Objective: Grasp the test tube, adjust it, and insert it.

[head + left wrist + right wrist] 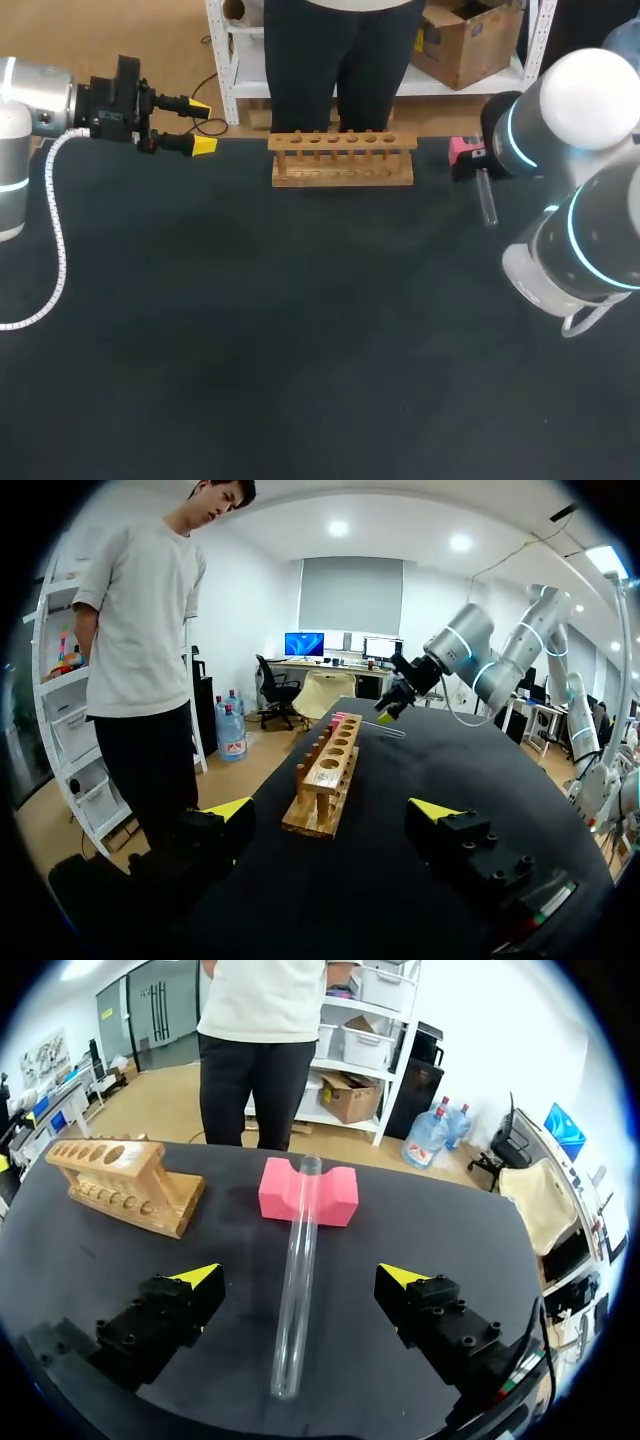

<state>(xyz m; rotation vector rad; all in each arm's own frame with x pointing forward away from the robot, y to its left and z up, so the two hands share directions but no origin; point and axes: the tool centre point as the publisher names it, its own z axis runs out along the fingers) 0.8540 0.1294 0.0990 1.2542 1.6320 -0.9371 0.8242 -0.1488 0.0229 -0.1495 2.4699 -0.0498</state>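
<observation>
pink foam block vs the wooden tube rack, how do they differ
The pink foam block is small with one open groove; the light wooden rack is longer, with a row of round holes. The block's groove holds one end of the clear glass test tube; the rack's holes are empty. Both stand near the far edge of the black table.

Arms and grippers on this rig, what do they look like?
Left arm and right arm: rounded grey links, white caps, glowing cyan joint rings. Left gripper and right gripper: black bodies, two yellow-tipped fingers each. White spiral-wrapped cable hangs off the left arm.
</observation>
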